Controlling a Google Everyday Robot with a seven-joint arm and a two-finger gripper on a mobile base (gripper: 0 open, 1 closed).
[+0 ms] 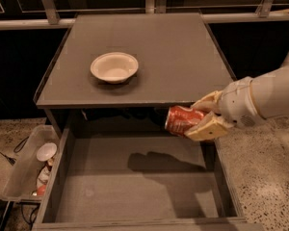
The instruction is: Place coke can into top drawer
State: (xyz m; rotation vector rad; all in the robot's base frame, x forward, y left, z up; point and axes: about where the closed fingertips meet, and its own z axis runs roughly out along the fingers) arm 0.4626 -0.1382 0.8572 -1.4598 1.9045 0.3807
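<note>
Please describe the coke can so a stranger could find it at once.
Find the grey cabinet with its top drawer open. Above the drawer's right rear corner, the robot's hand holds the coke can on its side. It is red; the bowl on the cabinet is cream.

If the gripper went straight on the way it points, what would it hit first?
Probably the drawer's floor. The gripper, shut on the coke can, points slantwise down and toward the picture's left, into the open top drawer. Depth is unclear; that side's wall may come first.
</note>
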